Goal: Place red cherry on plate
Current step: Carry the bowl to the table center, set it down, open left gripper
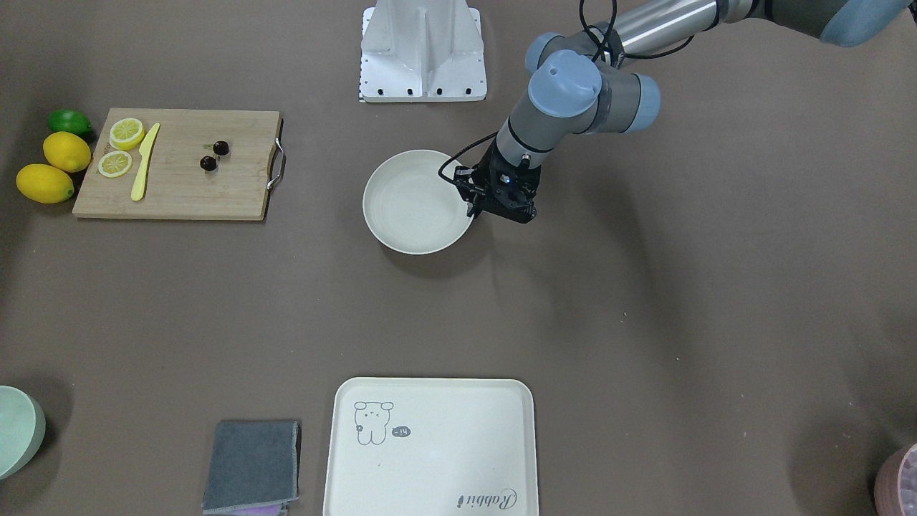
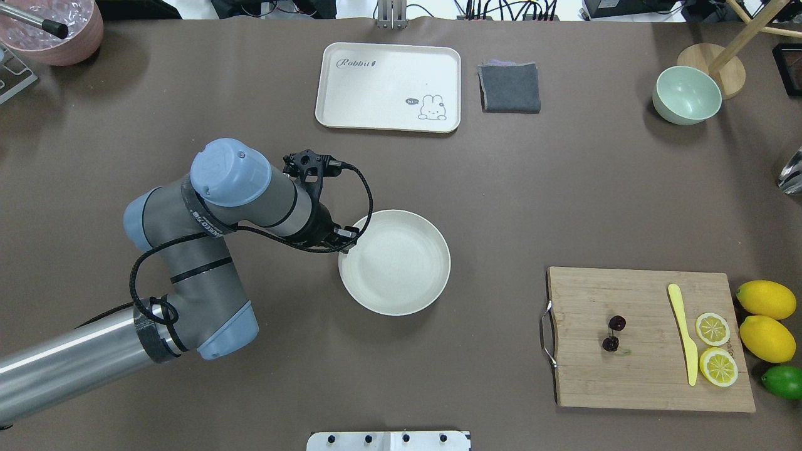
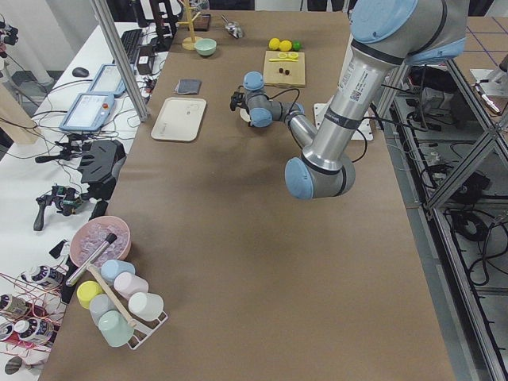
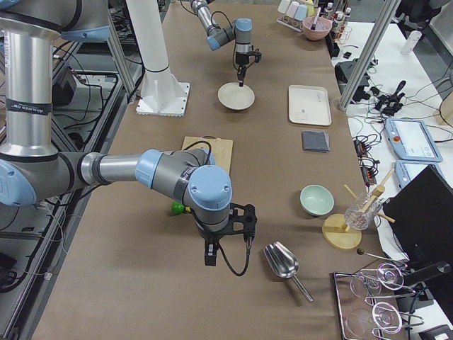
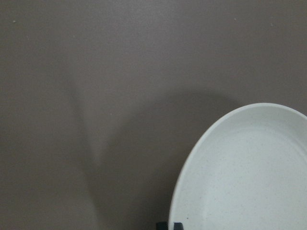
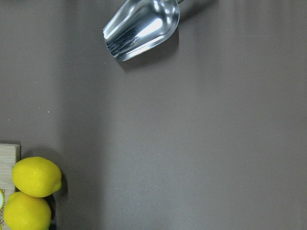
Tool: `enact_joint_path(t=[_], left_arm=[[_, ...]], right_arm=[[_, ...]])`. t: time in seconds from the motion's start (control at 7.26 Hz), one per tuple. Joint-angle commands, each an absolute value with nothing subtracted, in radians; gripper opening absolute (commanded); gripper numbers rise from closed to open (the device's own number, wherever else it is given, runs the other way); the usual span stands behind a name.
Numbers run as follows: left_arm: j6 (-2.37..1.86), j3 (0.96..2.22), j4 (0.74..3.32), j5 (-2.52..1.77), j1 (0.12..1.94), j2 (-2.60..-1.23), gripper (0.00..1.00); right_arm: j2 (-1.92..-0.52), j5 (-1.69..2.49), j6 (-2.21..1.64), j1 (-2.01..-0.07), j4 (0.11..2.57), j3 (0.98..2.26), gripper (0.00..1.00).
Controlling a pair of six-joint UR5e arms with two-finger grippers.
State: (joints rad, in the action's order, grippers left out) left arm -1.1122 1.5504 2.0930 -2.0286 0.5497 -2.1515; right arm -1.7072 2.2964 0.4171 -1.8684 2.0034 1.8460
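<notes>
The red cherry [image 2: 617, 322] is a pair of small dark fruits lying on the wooden cutting board [image 2: 651, 382], also seen in the front view as the red cherry [image 1: 221, 147]. The round cream plate [image 2: 401, 275] is held just above mid-table by my left gripper, holding nothing. My left gripper [image 2: 348, 240] stands at the plate's rim; in the wrist view its tips [image 5: 169, 225] sit close together astride the rim of the plate [image 5: 249, 177]. My right gripper [image 4: 228, 237] hangs over bare table beyond the board's lemon end, and I cannot tell whether it is open or shut.
Lemon slices [image 2: 713, 329] and a yellow knife [image 2: 683, 332] share the board, with lemons [image 2: 765, 299] and a lime [image 2: 783, 381] beside it. A rabbit tray [image 2: 376, 88], grey cloth [image 2: 509, 88], green bowl [image 2: 686, 94] and a metal scoop [image 6: 144, 26] lie further off.
</notes>
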Motion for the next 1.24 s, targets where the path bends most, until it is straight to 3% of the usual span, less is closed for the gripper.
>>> enact_joint_path(t=[0.0,0.14,0.28,0.41,0.55,0.69,1.1], left_arm=[[-1.123,1.499,2.163,-2.028,0.548,-2.151,0.0],[-1.123,1.499,2.163,-2.028,0.548,-2.152,0.0],[-1.124,1.493,2.164,-2.028,0.548,-2.155,0.12],[-1.123,1.493,2.164,-2.028,0.548,-2.155,0.49],[-1.123,1.493,2.164,-2.028,0.548,-2.155,0.81],[-1.123,1.493,2.164,-2.028,0.548,-2.155,0.96],[-1.112,1.514,2.149,-2.11,0.628,-2.151,0.97]], right_arm=[[-1.707,2.296,0.417,-1.868,2.003,1.845,1.0],[-1.704,2.296,0.417,-1.868,2.003,1.845,1.0],[-1.704,2.296,0.417,-1.868,2.003,1.844,1.0],[-1.704,2.296,0.417,-1.868,2.003,1.845,1.0],[-1.704,2.296,0.417,-1.868,2.003,1.845,1.0],[-1.707,2.296,0.417,-1.868,2.003,1.845,1.0],[-1.707,2.296,0.417,-1.868,2.003,1.851,1.0]])
